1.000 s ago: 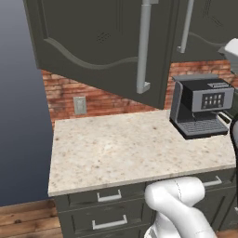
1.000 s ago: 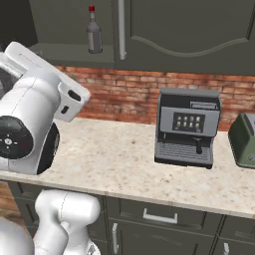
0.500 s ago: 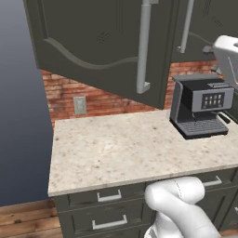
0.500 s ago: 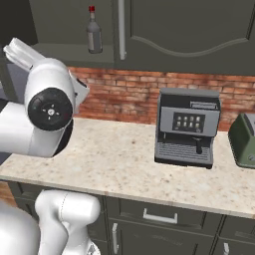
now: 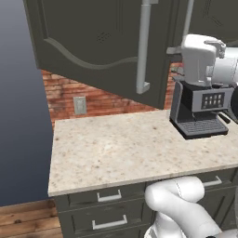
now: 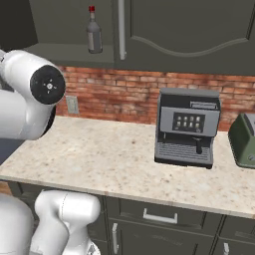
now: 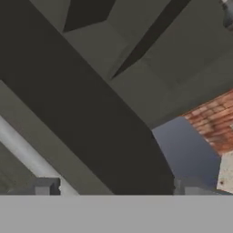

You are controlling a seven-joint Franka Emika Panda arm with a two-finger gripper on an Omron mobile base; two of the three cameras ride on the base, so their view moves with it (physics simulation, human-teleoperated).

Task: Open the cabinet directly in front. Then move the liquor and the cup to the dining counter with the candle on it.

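The cabinet's left door (image 5: 102,42) stands swung out over the worktop, its long silver handle (image 5: 144,46) facing me. The right door (image 6: 189,30) is shut. On the open shelf the liquor (image 6: 93,32) stands upright, red cap on top. The cup, the dining counter and the candle are out of view. My gripper (image 7: 116,189) is open, fingertips (image 7: 45,186) wide apart with nothing between them, pointing at the dark door close up, with a silver handle (image 7: 27,154) at lower left. My white arm (image 5: 204,58) hangs just right of the open door's edge.
A black and silver coffee machine (image 6: 187,127) stands on the beige worktop (image 5: 121,148) against the red brick wall (image 6: 124,94). A green toaster (image 6: 244,142) sits at the far right. Dark drawers (image 5: 109,197) run below. My arm's big joint (image 6: 40,92) looms at left.
The arm has swung: its white upper part has come leftward toward the open door in the left base view, and its big joint has shifted in the right base view. Door and bottle have not moved.
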